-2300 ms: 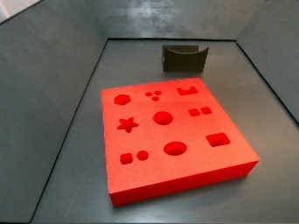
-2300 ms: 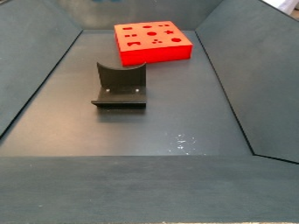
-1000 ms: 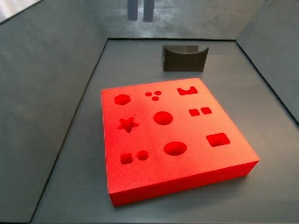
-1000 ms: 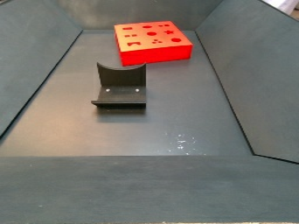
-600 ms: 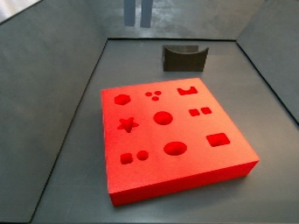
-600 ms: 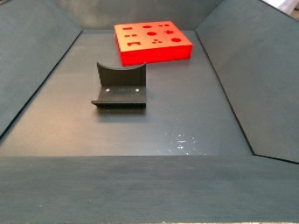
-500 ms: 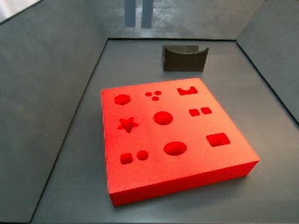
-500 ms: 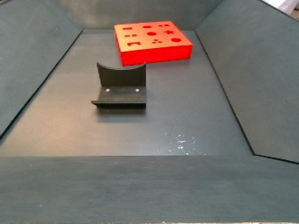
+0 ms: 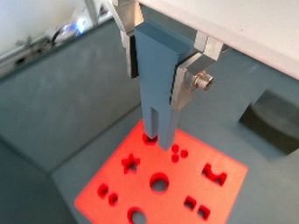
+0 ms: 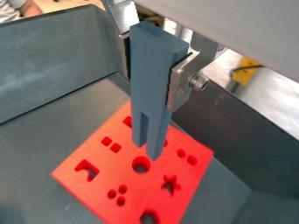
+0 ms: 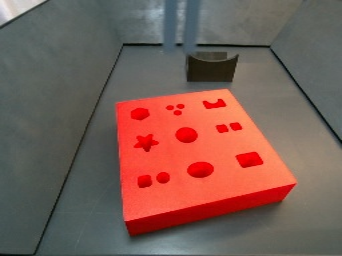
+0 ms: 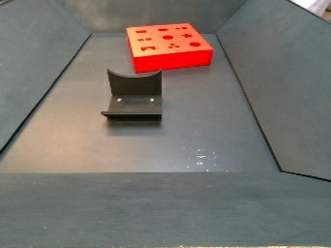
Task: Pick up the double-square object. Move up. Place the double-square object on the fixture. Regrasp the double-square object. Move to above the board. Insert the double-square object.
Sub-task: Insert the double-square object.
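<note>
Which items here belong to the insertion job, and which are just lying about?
Job items: double-square object, clamped upright in the end effector above the board; fixture, standing on the floor apart from the board.
Lying about: nothing visible.

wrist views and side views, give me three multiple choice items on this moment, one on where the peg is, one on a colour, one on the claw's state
1. Where is the double-square object?
A. lying on the floor
B. held upright in the claw, above the board
C. resting in the fixture

2. What colour is the board?
A. bright red
B. green
C. white

3. What is the state of the claw?
A. open and empty
B. shut on the fixture
C. shut on the double-square object

Answers:
1 B: both wrist views show the blue-grey bar hanging between the fingers with the red slab below it.
2 A: the slab is red in every view.
3 C: the silver plates press the bar's sides, and the fixture stands bare in a side view.
</note>
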